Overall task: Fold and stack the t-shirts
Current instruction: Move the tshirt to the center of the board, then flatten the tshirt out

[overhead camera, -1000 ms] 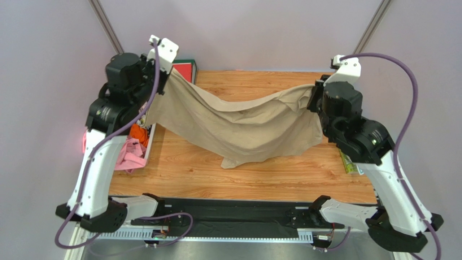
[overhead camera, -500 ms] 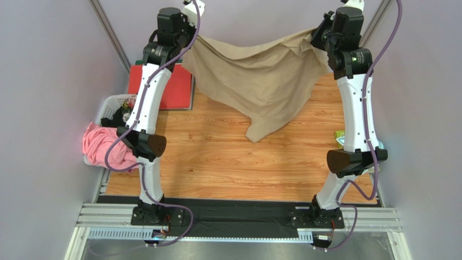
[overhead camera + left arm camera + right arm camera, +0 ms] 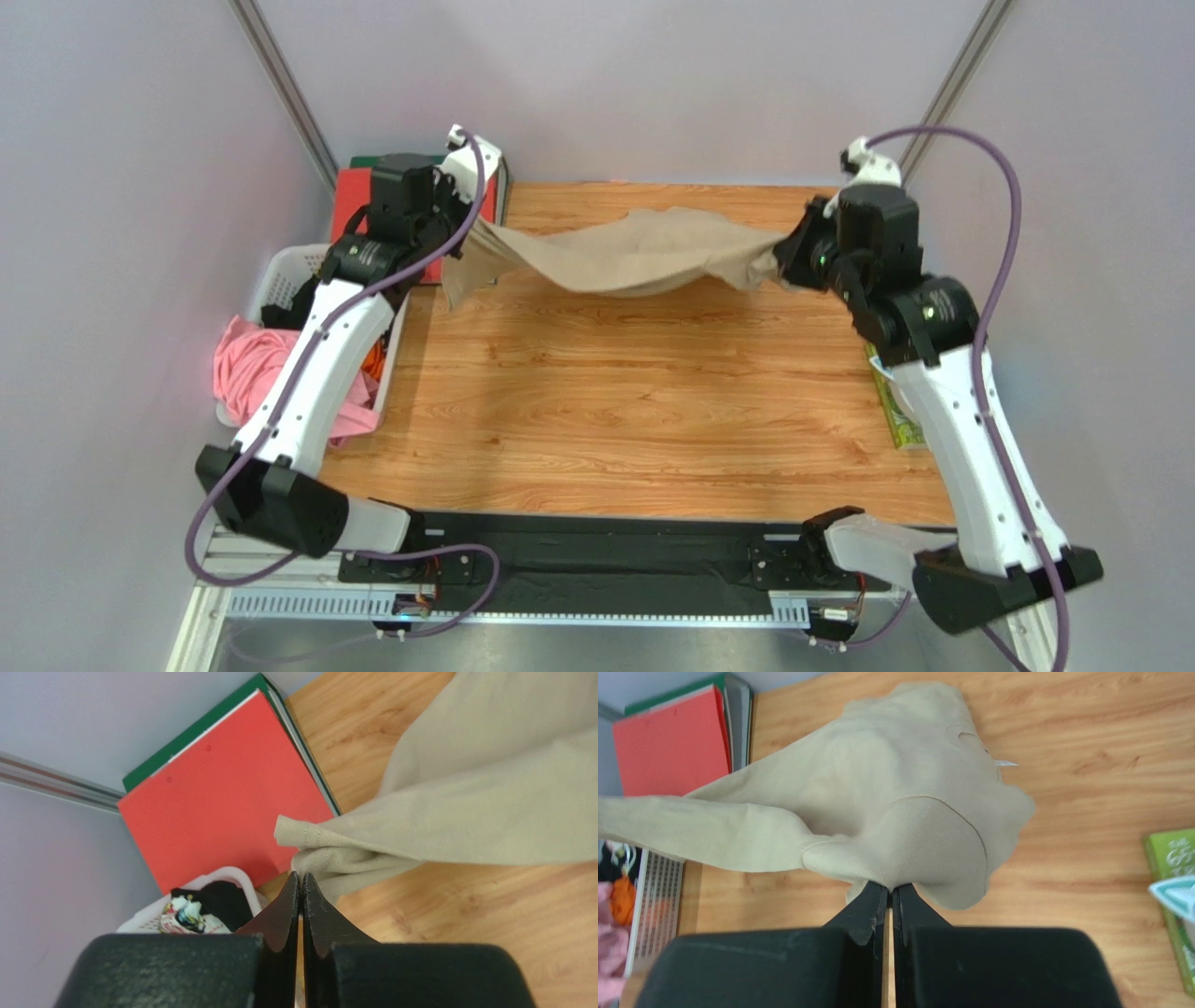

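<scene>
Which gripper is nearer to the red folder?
Left. The left gripper holds one end of the tan t-shirt right beside the red folder. The right gripper holds the other end, far across the table's width.

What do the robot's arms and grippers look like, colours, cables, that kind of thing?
Both arms, left arm and right arm, have smooth white link shells with bulky black joint housings. A purple cable loops loosely along each. The left gripper and right gripper are matte black: two flat fingers tapering to thin tips from a blocky body.
</scene>
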Robot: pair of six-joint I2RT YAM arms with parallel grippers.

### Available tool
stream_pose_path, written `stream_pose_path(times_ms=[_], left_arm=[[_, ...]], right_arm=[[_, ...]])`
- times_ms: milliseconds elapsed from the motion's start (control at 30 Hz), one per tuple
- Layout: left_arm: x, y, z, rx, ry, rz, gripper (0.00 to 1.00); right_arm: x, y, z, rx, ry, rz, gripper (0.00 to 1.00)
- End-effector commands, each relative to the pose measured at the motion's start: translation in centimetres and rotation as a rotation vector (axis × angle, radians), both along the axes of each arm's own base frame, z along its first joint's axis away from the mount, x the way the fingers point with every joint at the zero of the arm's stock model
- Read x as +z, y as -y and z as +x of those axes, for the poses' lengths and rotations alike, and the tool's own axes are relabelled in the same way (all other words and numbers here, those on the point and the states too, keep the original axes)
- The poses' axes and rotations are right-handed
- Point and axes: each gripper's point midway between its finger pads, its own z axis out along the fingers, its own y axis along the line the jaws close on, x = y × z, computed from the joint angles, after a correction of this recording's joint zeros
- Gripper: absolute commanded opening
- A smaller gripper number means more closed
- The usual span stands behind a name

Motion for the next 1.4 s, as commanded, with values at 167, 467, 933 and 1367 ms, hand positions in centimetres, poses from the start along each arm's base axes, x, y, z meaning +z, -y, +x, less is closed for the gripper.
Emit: stream_pose_path(times_ms=[167,467,933,1367], left_arm=[[-8.2,-0.4,-7.9,-0.091,-0.19,-0.013,0.56],[-6.3,0.7,-8.9,-0.108,-0.206,-0.135,1.0],[-10.5,1.2,-1.7,0.027,-0.257,-0.178,0.84],[-15.7,-0.6,-4.7,0.036,-0.374,-0.106,0.82]], right_arm=[[-13.4,-1.1,-11.3,0.056,-0.414,-0.043,1.0],[-11.2,-2.0,-6.3,0.057,-0.328,-0.114,1.0],[-14.8,-2.1,14.6,-0.078,-0.329,-0.124,0.53],[-24.4,-0.1,15.7,-0.094,-0.576,-0.102,0.58]])
